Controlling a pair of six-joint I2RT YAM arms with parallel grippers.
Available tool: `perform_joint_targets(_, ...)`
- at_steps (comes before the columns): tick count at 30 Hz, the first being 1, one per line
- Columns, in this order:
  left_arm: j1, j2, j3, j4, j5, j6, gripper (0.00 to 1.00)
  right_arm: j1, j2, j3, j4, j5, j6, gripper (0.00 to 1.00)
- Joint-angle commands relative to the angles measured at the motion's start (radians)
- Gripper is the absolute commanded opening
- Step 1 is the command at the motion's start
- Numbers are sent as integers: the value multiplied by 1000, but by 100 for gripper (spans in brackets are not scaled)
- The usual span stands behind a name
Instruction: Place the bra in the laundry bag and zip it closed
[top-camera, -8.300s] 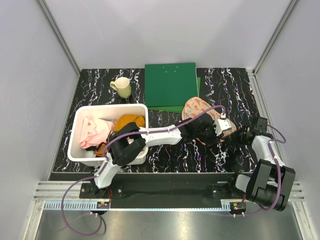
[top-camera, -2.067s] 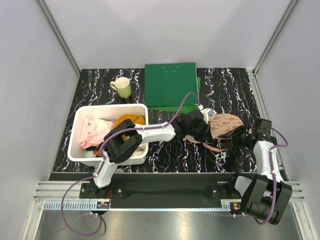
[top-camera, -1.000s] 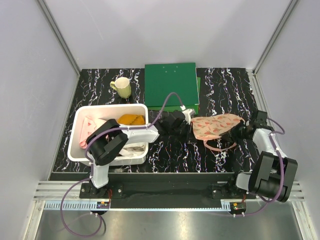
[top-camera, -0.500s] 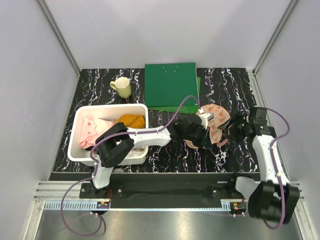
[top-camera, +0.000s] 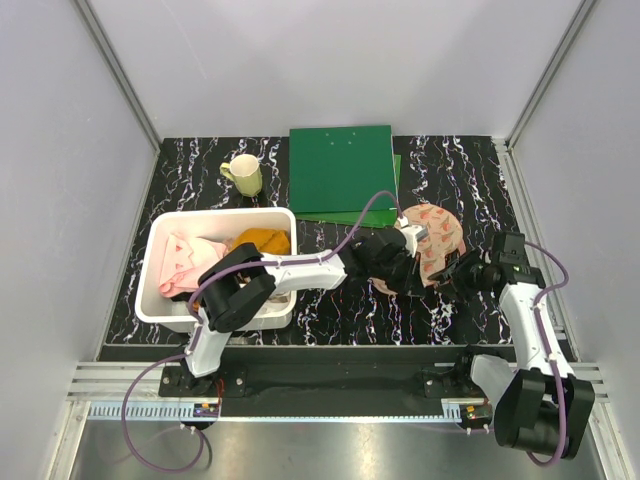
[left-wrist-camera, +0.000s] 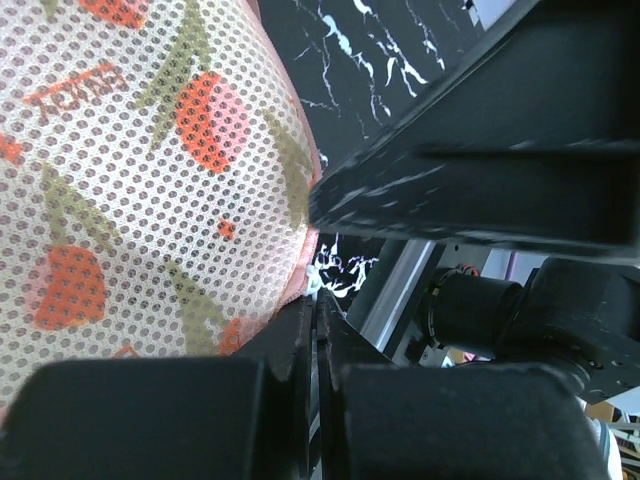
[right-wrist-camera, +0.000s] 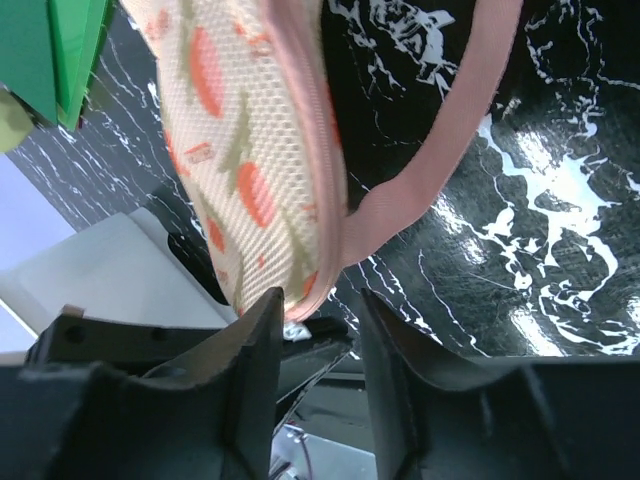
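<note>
Left gripper (left-wrist-camera: 313, 335) pinched shut on the pink rim of the laundry bag (top-camera: 435, 232); right gripper (right-wrist-camera: 321, 298) open at the same rim.
Nearest the arms, the two grippers meet at the bag's near edge, right of the middle of the black marbled table (top-camera: 470, 170). The right wrist view shows its jaws apart, with the zipper edge and the foot of the pink loop (right-wrist-camera: 470, 110) between them. Whether the bra is inside cannot be told. To the left stands a white bin (top-camera: 215, 213) with an orange garment (top-camera: 262, 240) and a pale pink cloth (top-camera: 185, 262) in it. Just beyond the bag lies a green folder (top-camera: 340, 170), and left of that, at the far edge, a yellowish cup (top-camera: 243, 176).
</note>
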Motion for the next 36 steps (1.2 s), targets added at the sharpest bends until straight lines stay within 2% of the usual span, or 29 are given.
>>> perform_joint_targets(1, -9, -12, 58, 47, 8, -13, 0, 3, 24, -18, 70, -28, 46, 40)
perform_joint_targets(2, -12, -12, 58, 48, 9, -13, 0, 3, 29, -27, 84, -31, 52, 35)
perform_joint_targets(5, -15, -15, 57, 50, 9, -16, 0, 3, 50, -42, 109, -23, 61, 27)
perform_joint_targets(11, -11, -38, -1, 54, -11, 4, 0, -2, 96, -16, 119, 64, 23, 2)
perform_joint_targets(18, 95, -131, -202, 45, -5, 76, 0, -94, 127, 22, 73, 90, -103, 0)
perform_joint_targets(23, 118, -131, -219, 48, 31, 94, 0, -109, 157, 40, 73, 66, -108, 0)
perform_joint_targets(24, 114, -125, -203, 65, 40, 76, 0, -111, 176, 46, 70, 58, -114, 2)
perform_joint_targets(25, 108, -115, -190, 70, 46, 70, 0, -111, 179, 57, 60, 50, -117, 9)
perform_joint_targets(26, 91, -107, -172, 71, 46, 61, 0, -109, 171, 59, 55, 32, -114, 24)
perform_joint_targets(27, 85, -90, -131, 70, 46, 56, 0, -109, 159, 59, 44, 21, -111, 31)
perform_joint_targets(32, 42, -16, 53, 19, 48, 59, 0, -109, 29, 45, -26, -9, -75, 50)
perform_joint_targets(33, 39, 5, 73, 12, 51, 59, 0, -109, 11, 47, -57, -9, -75, 58)
perform_joint_targets(36, 29, 34, 124, 2, 67, 48, 0, -109, -37, 31, -71, -46, -43, 60)
